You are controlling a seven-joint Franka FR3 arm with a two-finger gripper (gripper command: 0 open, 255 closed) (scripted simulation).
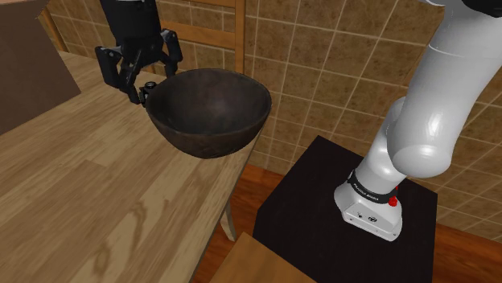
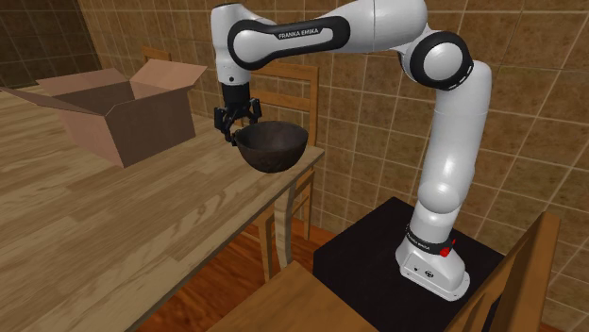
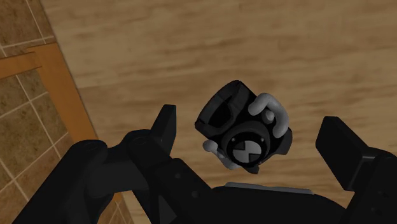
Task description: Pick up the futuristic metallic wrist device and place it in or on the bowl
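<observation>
The wrist device (image 3: pixel 245 127) is a small black body with grey knobs and a dark band, lying on the wooden table (image 3: pixel 254 38). In the wrist view my gripper (image 3: pixel 250 124) is open, its fingers (image 3: pixel 164 127) standing apart on either side of the device without touching it. In the shoulder view the gripper (image 1: pixel 150 78) hangs low over the device (image 1: pixel 150 87), just behind the rim of the dark bowl (image 1: pixel 207 108). In the second exterior view the gripper (image 2: pixel 236 124) is right beside the bowl (image 2: pixel 272 146), near the table's corner.
An open cardboard box (image 2: pixel 123 108) stands on the table (image 2: pixel 94 236) further along. A wooden chair (image 2: pixel 293 80) stands behind the bowl against the tiled wall. Another chair (image 2: pixel 514 273) is by the black stand (image 2: pixel 378 264). The table edge runs close to the bowl.
</observation>
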